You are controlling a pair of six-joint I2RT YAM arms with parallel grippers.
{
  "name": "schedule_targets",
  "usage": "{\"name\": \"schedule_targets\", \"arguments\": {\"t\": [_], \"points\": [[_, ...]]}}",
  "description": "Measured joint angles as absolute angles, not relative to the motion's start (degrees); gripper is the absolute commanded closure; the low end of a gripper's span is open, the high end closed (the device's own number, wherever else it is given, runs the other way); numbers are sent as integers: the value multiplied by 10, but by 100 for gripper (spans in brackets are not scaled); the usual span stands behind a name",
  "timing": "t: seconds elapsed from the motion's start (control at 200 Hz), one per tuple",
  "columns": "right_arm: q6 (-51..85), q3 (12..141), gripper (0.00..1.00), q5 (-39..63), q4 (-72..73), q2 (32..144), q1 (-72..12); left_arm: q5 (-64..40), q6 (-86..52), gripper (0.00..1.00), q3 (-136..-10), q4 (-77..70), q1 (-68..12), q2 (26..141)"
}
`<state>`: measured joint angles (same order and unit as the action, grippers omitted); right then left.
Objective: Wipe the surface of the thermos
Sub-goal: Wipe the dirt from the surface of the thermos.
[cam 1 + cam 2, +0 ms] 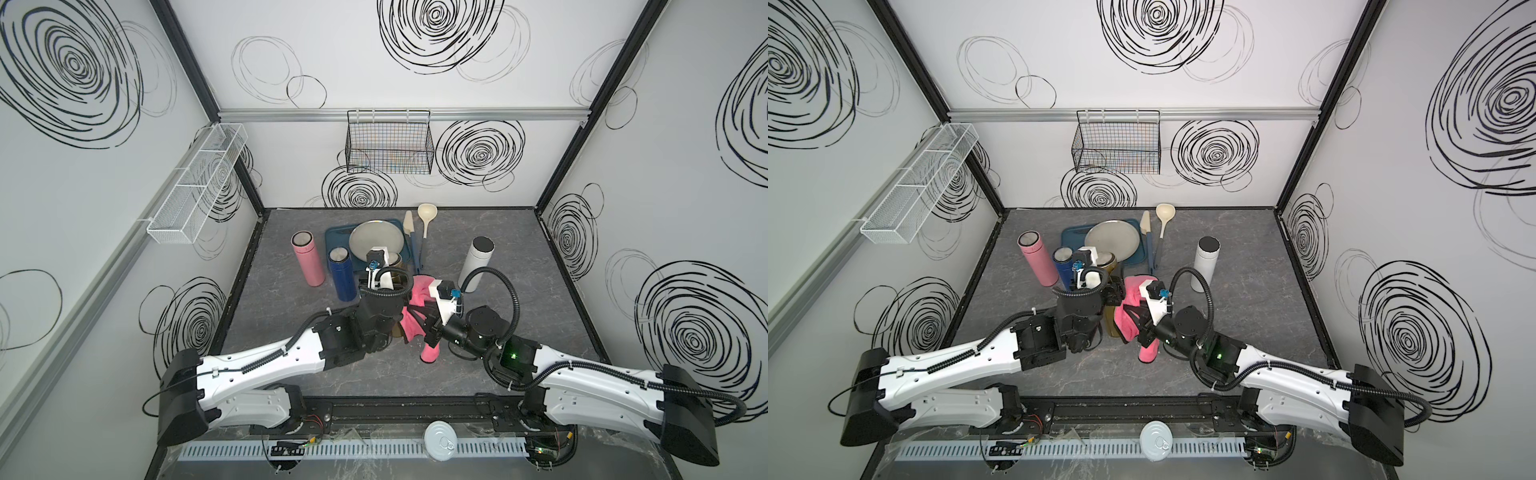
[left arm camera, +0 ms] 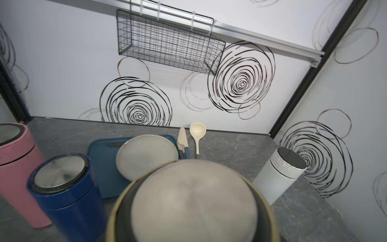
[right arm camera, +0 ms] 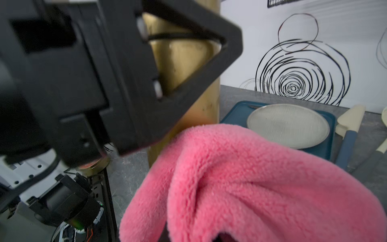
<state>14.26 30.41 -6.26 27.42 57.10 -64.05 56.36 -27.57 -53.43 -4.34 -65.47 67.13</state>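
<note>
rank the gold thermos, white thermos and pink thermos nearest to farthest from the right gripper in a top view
1. gold thermos: just left of the right gripper, with the pink cloth between them.
2. white thermos: standing farther back, to its right.
3. pink thermos: farthest, back left, beyond the blue thermos.

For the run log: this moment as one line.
left tool: shut on gold thermos | right tool: shut on pink cloth | cloth: against thermos

Gold thermos point(image 3: 184, 62); fluffy pink cloth point(image 3: 251, 178); pink thermos point(image 1: 309, 262); navy thermos point(image 1: 343, 278); white thermos point(image 1: 473, 266), black-lidded; teal tray point(image 1: 333, 237); grey marbled surface point(image 1: 519, 332); white walls point(image 1: 332, 62) with black scribbled swirls.
</note>
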Motion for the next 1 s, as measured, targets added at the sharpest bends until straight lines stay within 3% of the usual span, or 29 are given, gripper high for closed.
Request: {"name": "schedule_targets", "arguments": {"t": [0.38,0.771,1.001], "points": [[164,220,100,-94,345,565,-666,597,-355,100,-514,-23,-664,662],[121,336,100,-96,350,637,-702,607,-426,100,-514,-31,-653,658],[130,237,100,-123,421,650,-709,614,-508,100,-527,50,-653,658]]}}
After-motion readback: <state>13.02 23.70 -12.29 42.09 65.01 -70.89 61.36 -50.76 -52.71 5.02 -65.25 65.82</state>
